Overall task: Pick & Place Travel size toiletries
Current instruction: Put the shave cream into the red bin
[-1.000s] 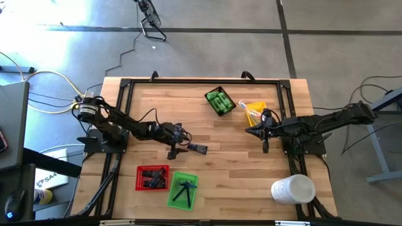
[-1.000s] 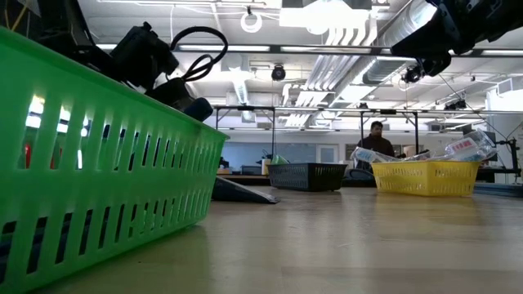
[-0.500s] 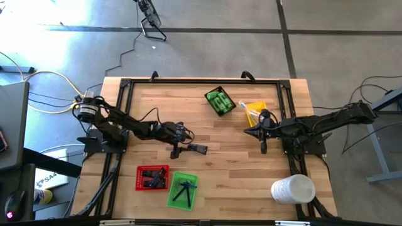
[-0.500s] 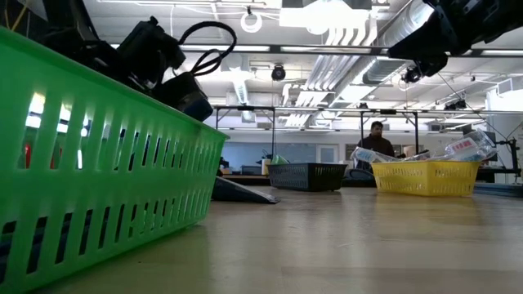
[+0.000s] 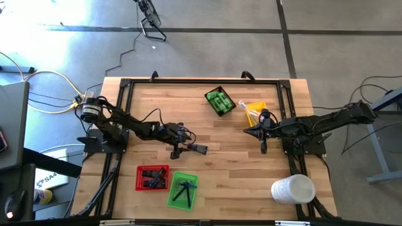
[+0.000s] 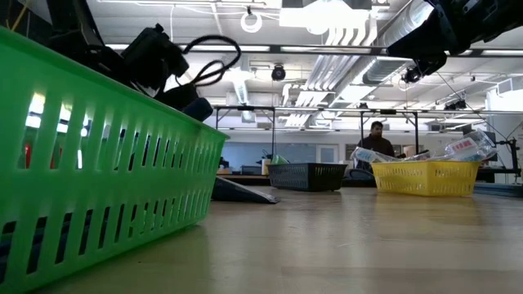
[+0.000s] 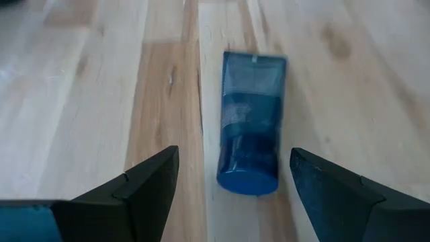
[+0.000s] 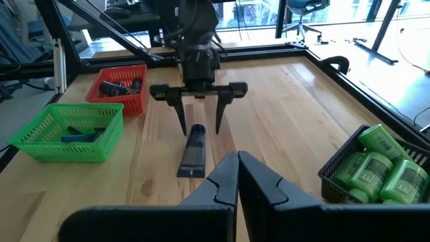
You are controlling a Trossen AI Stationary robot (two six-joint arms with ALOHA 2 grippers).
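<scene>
Pale matt wooden plank table (image 5: 207,135) carrying plastic wares.
A glossy, translucent blue plastic tube (image 7: 251,124) lies on the smooth, grain-streaked boards. The slotted green plastic tray (image 6: 98,163), red plastic mesh tray (image 8: 121,87), yellow plastic tray (image 6: 425,177) and black plastic tray (image 8: 349,176) look lightly shiny. Green bottles (image 8: 393,171) have a sheen and paper-like labels. The left gripper's fingers (image 7: 144,185) are matt dark plastic.

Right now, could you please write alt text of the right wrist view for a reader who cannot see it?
Across a wooden table, the left gripper points down, open, over a blue tube lying flat. A red tray and a green tray stand to one side, and a dark tray of green bottles to the other. The right gripper, shut, fills the foreground.
</scene>
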